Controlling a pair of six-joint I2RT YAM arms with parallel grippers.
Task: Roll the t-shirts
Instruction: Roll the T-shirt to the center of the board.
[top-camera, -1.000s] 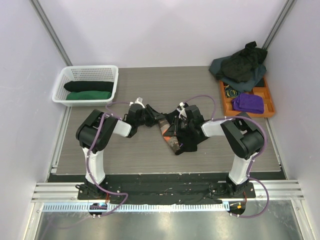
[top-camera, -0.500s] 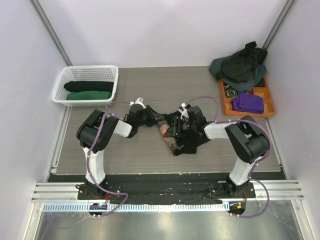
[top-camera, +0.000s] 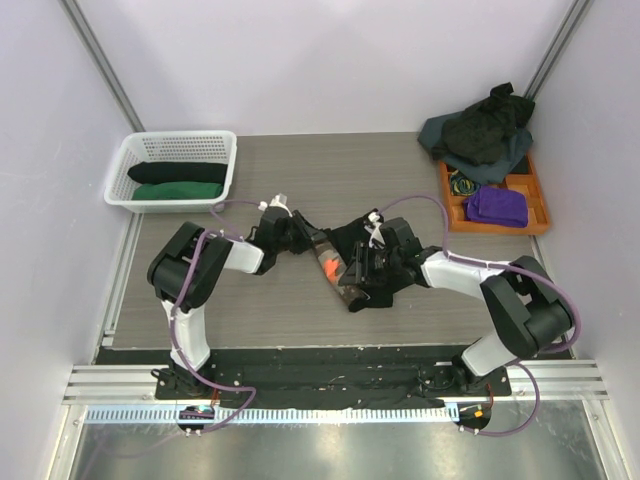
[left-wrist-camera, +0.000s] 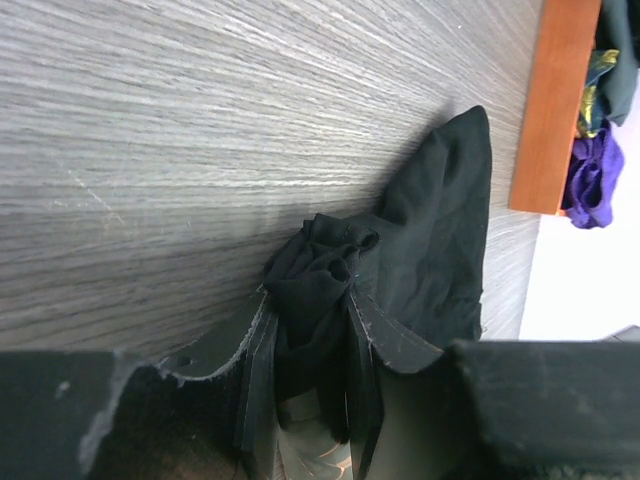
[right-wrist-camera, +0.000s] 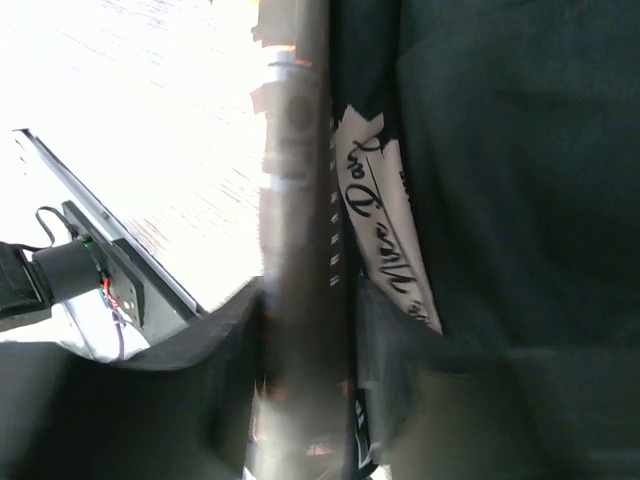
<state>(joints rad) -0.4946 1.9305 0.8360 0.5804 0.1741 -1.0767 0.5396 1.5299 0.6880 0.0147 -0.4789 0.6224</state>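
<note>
On the table (left-wrist-camera: 200, 120), black t-shirt (left-wrist-camera: 430, 230), bunched in left gripper (left-wrist-camera: 312, 310) jaws

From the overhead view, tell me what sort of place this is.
Probably a robot lab cell: two arms bolted at a wood-grain table between blank walls, a white basket of rolled t-shirts, a heap of unrolled ones by an orange tray.

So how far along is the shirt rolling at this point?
Done: a black roll and a green roll lie in the white basket. In hand: the lettered black t-shirt mid-table, bunched, the left gripper pinching one end, the right gripper over its middle. Left: the dark pile of shirts at the orange tray's far end.
</note>
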